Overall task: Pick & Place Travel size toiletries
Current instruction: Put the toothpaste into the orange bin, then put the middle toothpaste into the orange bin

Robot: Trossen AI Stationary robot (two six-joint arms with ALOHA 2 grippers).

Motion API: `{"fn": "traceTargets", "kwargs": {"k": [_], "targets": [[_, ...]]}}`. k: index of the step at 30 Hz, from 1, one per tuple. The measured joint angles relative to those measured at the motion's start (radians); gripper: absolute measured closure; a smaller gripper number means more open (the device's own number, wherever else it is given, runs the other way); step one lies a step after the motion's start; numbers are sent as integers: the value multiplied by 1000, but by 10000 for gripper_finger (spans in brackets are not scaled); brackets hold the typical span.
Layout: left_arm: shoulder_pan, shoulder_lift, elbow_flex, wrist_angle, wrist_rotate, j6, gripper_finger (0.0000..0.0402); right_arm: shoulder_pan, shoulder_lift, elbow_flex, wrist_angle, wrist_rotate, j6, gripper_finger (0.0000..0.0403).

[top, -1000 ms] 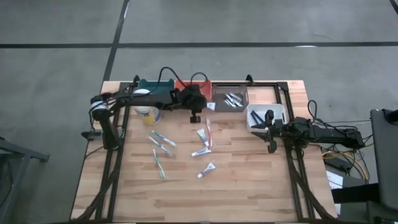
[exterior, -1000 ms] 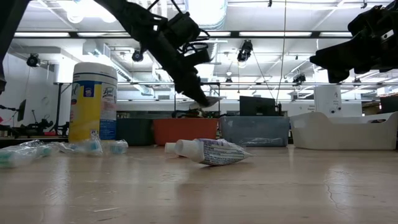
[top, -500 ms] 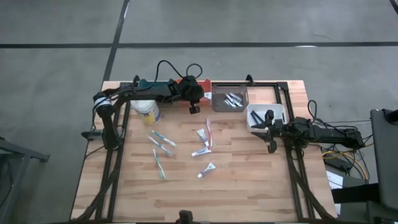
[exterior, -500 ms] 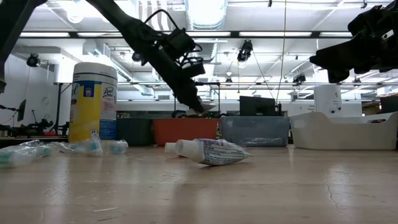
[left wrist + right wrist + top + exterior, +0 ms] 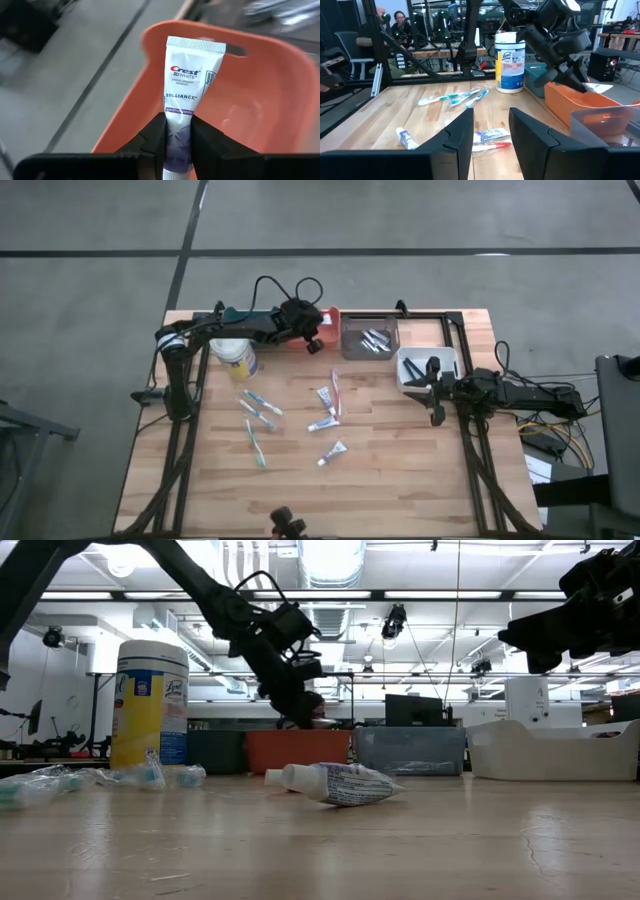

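My left gripper [image 5: 314, 343] hangs over the near rim of the orange bin [image 5: 327, 317] and is shut on a white Crest mini toothpaste tube [image 5: 190, 75]. Loose on the table lie teal toothbrushes [image 5: 260, 406], a pink toothbrush [image 5: 335, 389] and more mini tubes [image 5: 324, 423] [image 5: 333, 451]. My right gripper [image 5: 436, 396] waits open near the white bin [image 5: 425, 366], touching nothing. My left gripper pinches the toothpaste tube between its two fingers at the dark lower part near the cap end [image 5: 177, 142]. The fingers lie across the tube. It is lifted clear, and its flat crimped end [image 5: 196, 45] points away from the gripper over the inside of the orange bin [image 5: 260, 100].
A teal bin [image 5: 242, 315], the orange bin, a grey bin [image 5: 370, 340] holding silver pieces and the white bin stand along the far side. A Lysol wipes canister [image 5: 234, 356] stands near the teal bin. Bare wood lies toward the near edge. People sit beyond the table [image 5: 395, 22].
My left gripper has carried the toothpaste tube toward the table's far edge, from above the open table to over the orange bin, staying shut on it. The tube is still lifted clear.
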Motion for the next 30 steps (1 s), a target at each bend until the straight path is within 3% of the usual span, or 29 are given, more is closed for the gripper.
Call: {"fn": "traceTargets", "kwargs": {"k": [9,21,30], "targets": [[5,-2,0,-139,-166,-152,326,0,0,0,0,0,0,273],[36,-2,-3,-177,-182,-209,322,0,-1,0,0,0,-1,287],[37,-4,-3,-231,-179,-259,247,0,0,0,0,0,-1,278]]}}
